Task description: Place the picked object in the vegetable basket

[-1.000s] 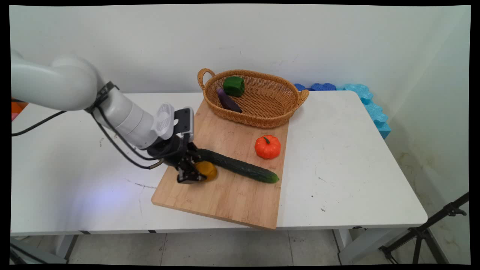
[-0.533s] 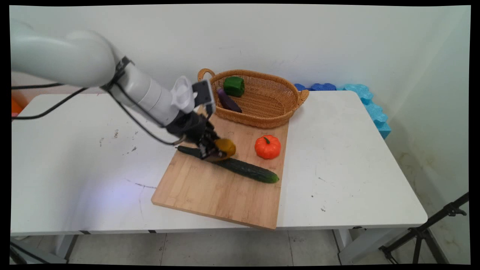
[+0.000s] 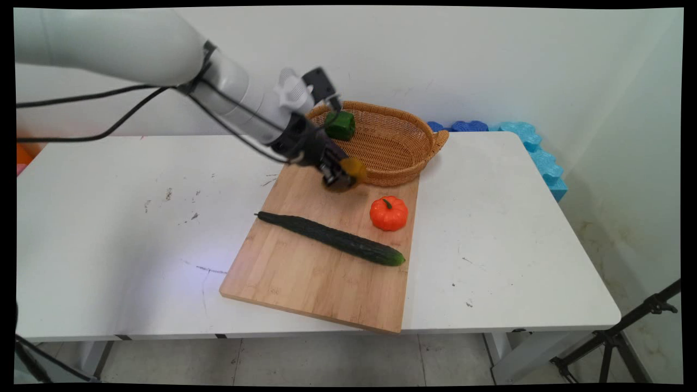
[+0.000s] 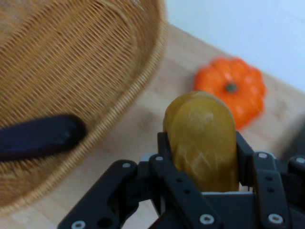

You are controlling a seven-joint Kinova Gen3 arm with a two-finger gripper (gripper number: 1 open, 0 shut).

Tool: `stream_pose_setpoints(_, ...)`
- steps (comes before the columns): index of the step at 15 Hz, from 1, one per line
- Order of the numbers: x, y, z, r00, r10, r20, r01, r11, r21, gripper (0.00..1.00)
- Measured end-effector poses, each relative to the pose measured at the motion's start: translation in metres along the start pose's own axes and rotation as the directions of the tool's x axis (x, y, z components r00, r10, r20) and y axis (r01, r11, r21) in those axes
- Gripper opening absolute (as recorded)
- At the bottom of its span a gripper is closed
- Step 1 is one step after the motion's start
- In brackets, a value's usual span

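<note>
The black two-finger gripper [image 3: 342, 175], clamped on a yellow-brown potato-shaped vegetable [image 4: 202, 138], hovers beside the oval wicker basket [image 3: 405, 173]; clearing its rim looks wise.

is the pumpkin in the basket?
No, the orange pumpkin sits on the wooden cutting board, in front of the wicker basket and outside its rim.

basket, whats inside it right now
A green pepper sits at the back of the basket, and the hand view shows a dark eggplant inside. From the main view the arm hides that eggplant and the basket's left part.
</note>
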Motion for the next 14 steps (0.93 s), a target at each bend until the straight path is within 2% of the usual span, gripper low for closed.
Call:
stream_pose_setpoints(7, 0.044, -0.043, 0.041, 0.995, -0.087, -0.049, 0.091, 0.993, 0.071, 0.0)
stream_pose_setpoints(14, 0.064, -0.068, 0.098, 0.991, -0.115, -0.067, 0.119, 0.991, 0.061, 0.0)
